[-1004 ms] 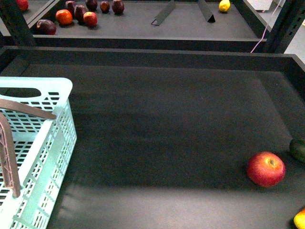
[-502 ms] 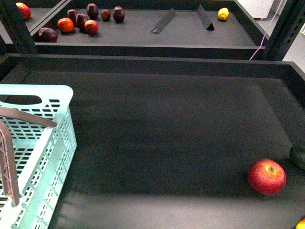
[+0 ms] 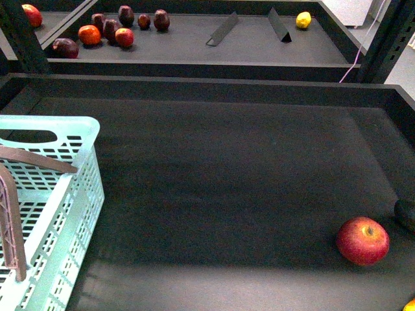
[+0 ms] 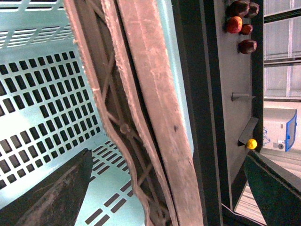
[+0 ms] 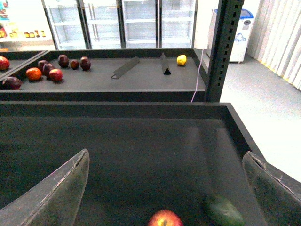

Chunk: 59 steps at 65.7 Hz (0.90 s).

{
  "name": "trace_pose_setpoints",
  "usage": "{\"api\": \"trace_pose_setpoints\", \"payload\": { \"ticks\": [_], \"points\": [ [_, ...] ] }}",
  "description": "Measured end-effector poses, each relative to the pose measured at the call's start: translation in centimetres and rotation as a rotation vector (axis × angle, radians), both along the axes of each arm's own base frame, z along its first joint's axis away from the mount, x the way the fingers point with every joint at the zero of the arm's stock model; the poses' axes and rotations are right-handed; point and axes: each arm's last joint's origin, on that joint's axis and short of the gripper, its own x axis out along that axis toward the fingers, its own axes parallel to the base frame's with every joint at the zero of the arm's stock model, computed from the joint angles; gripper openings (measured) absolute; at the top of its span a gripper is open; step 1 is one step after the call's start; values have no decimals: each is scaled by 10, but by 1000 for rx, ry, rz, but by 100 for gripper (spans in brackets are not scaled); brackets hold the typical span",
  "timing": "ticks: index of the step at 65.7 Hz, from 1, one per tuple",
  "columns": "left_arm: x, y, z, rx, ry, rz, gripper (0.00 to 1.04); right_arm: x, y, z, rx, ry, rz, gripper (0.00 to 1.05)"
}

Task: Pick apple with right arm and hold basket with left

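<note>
The red apple (image 3: 362, 240) lies on the dark tray floor at the front right; in the right wrist view the apple (image 5: 165, 219) sits low between my open fingers. My right gripper (image 5: 167, 188) is open and empty, above and on the near side of the apple. The pale mint-blue basket (image 3: 78, 168) stands at the front left with its brown-grey handle (image 3: 13, 220) up. My left gripper (image 4: 171, 188) is open, its fingers straddling the handle (image 4: 141, 108) above the basket's slotted bottom (image 4: 42, 94). Neither arm shows in the front view.
A dark green fruit (image 3: 406, 212) lies just right of the apple, also in the right wrist view (image 5: 223, 211). A yellow-orange fruit (image 3: 409, 305) peeks in at the front right corner. The far shelf holds small dark red and orange fruits (image 3: 107, 29), a lemon (image 3: 303, 20) and two dark dividers (image 3: 224, 29).
The front view has tilted slightly, so the scene sits a little lower than a second ago. The apple and the basket have not moved on the tray.
</note>
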Motion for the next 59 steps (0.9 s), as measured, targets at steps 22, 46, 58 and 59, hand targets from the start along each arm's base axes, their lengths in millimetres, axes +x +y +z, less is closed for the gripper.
{"api": "trace_pose_setpoints", "payload": {
  "ticks": [22, 46, 58, 59],
  "points": [
    [23, 2, -9, -20, 32, 32, 92, 0, 0, 0, 0, 0, 0, 96],
    [29, -4, -10, -25, 43, 28, 26, 0, 0, 0, 0, 0, 0, 96],
    [33, -5, -7, -59, 29, 33, 15, 0, 0, 0, 0, 0, 0, 96],
    [33, -5, -7, -58, 30, 34, 15, 0, 0, 0, 0, 0, 0, 96]
  ]
}}
